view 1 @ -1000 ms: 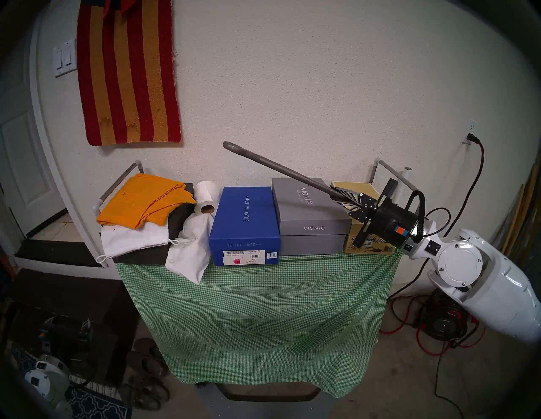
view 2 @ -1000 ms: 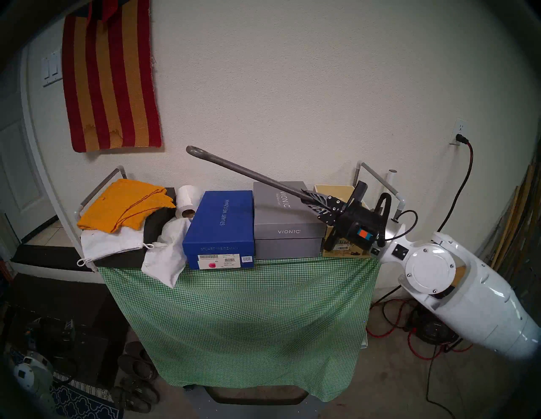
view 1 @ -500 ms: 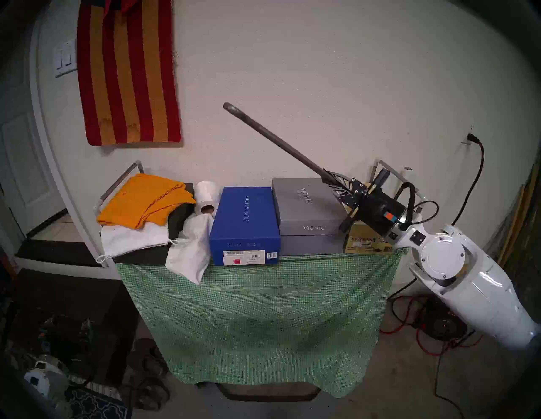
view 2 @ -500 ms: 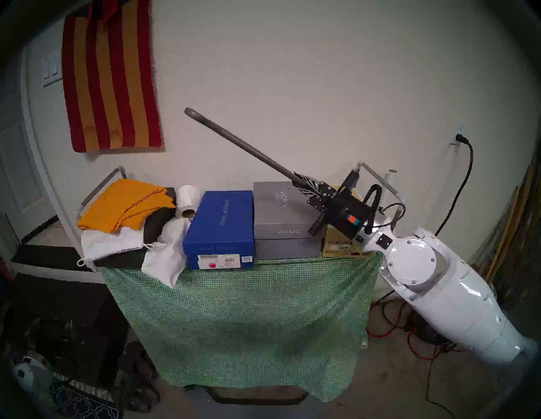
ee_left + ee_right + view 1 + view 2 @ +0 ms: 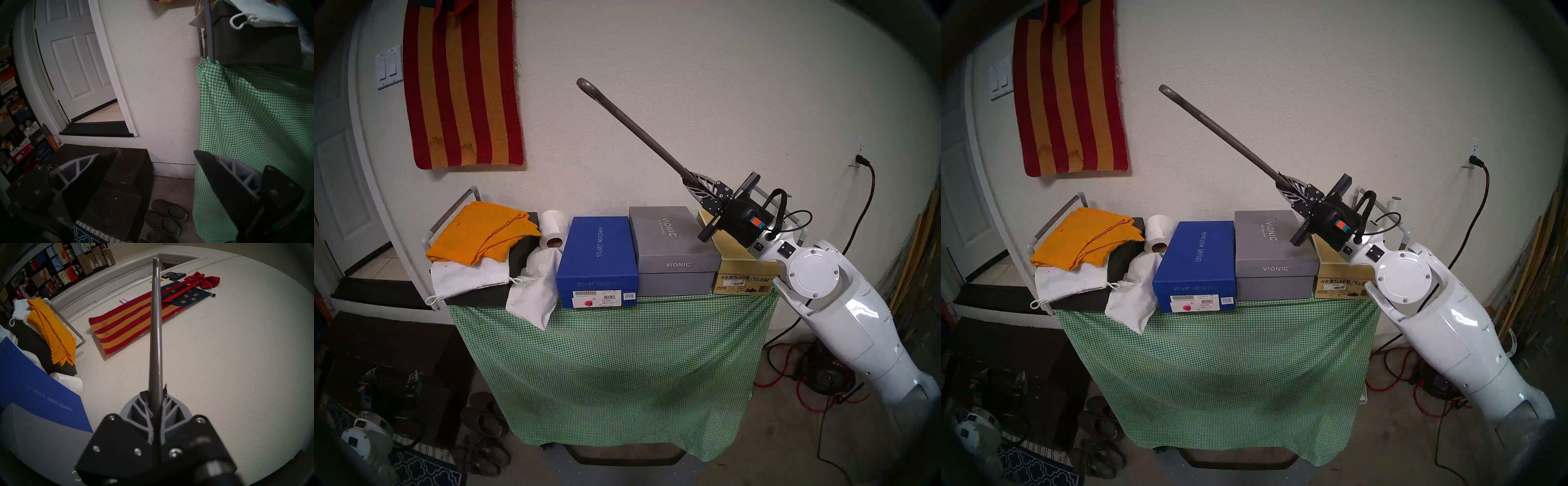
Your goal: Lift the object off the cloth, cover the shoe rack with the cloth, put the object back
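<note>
My right gripper (image 5: pixel 691 179) is shut on the blade end of the grey metal shoehorn (image 5: pixel 636 130) and holds it in the air above the grey and tan shoeboxes. The shaft slants up and to the left, with the ring end near the wall. The same shows in the head stereo right view (image 5: pixel 1222 134) and the right wrist view (image 5: pixel 155 327); the blade is hidden between the fingers. The green-and-white check cloth (image 5: pixel 612 366) hangs down the front of the shoe rack (image 5: pixel 449 212). My left gripper (image 5: pixel 155 152) is open and empty, low beside the cloth's left edge (image 5: pixel 254 118).
On the rack top stand a blue shoebox (image 5: pixel 597 258), a grey shoebox (image 5: pixel 670 247), a tan box (image 5: pixel 741 271), a paper roll (image 5: pixel 553 229), white bags and an orange folded cloth (image 5: pixel 480 234). A striped rug (image 5: pixel 463 85) hangs on the wall. Dark wooden steps (image 5: pixel 110 178) and slippers (image 5: pixel 168 213) are at the lower left.
My right arm has risen and tilted the shoehorn steeper. Its ring end has climbed up the wall and the gripper has lifted clear of the boxes. The cloth has not moved.
</note>
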`<control>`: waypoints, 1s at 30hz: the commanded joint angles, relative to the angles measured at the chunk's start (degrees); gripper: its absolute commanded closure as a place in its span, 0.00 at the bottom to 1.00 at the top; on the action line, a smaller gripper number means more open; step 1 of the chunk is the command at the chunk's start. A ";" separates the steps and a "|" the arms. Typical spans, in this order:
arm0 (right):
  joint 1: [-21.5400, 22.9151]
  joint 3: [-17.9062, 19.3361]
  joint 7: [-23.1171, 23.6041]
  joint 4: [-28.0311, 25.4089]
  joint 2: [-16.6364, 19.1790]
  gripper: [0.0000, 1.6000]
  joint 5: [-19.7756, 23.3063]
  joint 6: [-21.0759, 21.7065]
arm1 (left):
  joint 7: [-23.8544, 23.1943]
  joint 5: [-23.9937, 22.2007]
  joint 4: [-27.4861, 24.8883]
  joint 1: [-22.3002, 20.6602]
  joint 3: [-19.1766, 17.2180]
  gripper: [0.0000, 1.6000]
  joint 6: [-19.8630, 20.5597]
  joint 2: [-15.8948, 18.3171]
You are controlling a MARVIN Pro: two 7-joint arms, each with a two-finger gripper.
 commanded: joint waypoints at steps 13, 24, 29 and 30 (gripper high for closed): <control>14.33 -0.59 10.99 5.89 -6.15 1.00 -3.41 5.85 | -0.87 -0.15 -0.32 0.50 -0.69 0.00 0.45 -0.88; 20.44 -2.20 19.91 8.12 -8.64 1.00 -5.54 9.90 | -1.49 -0.16 -0.44 0.50 -1.00 0.00 0.89 -1.31; 23.16 -2.80 23.78 9.84 -8.99 1.00 -6.29 11.63 | -1.74 -0.17 -0.51 0.50 -1.16 0.00 1.04 -1.51; 23.91 -2.90 24.74 10.29 -9.12 1.00 -6.45 12.07 | -1.80 -0.18 -0.53 0.50 -1.21 0.00 1.09 -1.56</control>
